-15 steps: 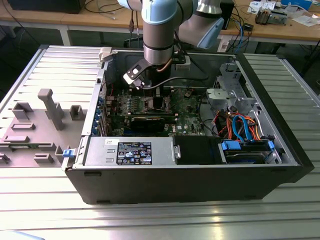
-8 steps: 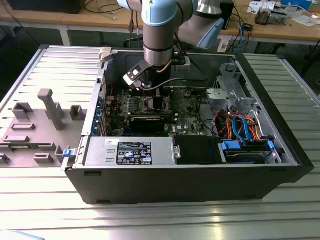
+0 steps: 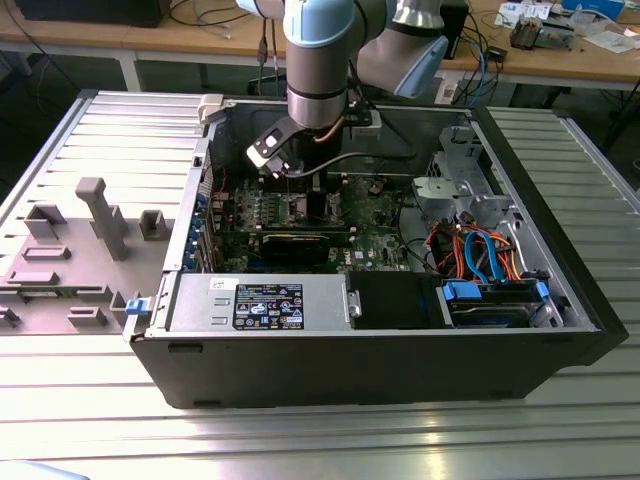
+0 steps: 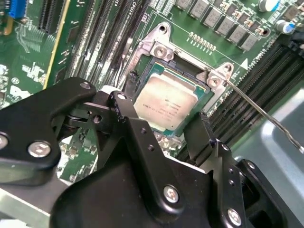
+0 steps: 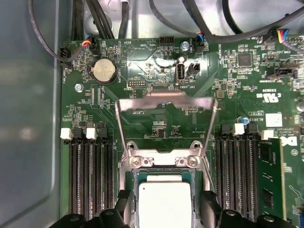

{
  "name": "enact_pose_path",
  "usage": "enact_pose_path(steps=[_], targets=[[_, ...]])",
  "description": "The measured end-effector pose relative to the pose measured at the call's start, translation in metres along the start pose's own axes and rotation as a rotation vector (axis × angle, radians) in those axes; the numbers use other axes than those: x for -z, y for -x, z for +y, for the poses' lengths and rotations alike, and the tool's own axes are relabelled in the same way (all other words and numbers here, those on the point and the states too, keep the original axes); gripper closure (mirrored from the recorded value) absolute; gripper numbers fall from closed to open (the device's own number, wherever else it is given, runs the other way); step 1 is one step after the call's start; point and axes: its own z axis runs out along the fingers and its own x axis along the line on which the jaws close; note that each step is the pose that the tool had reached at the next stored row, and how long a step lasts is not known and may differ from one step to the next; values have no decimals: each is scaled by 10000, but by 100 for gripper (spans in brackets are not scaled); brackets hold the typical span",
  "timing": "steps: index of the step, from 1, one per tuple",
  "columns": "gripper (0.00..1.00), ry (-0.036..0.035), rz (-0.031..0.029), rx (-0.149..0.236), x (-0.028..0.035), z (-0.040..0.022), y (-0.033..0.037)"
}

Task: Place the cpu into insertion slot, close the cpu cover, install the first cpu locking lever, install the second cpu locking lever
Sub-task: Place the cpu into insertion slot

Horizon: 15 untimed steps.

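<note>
Your gripper point(image 3: 293, 170) hangs low inside the open computer case point(image 3: 400, 360), over the green board point(image 5: 156, 71) near the back of the case in the exterior view. In both wrist views the chip point(image 4: 166, 104) lies flat in the socket point(image 4: 183, 70), silvery top up, with its edges lined up with the socket's dark frame. The gripper point(image 5: 166, 197) straddles it. Its two black fingers point(image 4: 128, 118) are spread apart, one on each side of the chip, and in the first wrist view a narrow strip of socket shows between each finger and the chip's edge, so they are released and grasp nothing. The cover frame point(image 5: 166, 99) stands swung up on its hinge at the far edge of the socket point(image 5: 161, 160), so the chip point(image 5: 164, 202) is uncovered. In the second wrist view you can see one locking lever point(image 4: 261, 111), a thin metal rod, angling away from a corner of the socket above the long black memory slots point(image 4: 251, 71), not latched down. More memory slots point(image 5: 90, 175) flank the socket on both sides, and a round coin battery point(image 5: 103, 71) sits on the board beyond the raised cover.
</note>
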Motion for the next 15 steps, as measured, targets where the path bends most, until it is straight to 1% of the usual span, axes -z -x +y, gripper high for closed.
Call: enact_pose_path(steps=[2,3,4,13,15], targets=[[32,-1,0,-1,82,3,-1],[32,-1,0,0,109,4,-1],[32,-1,-1,0,117,5,-1],[32,-1,0,0,122,5,-1],[34,-1,0,0,123,5,-1]])
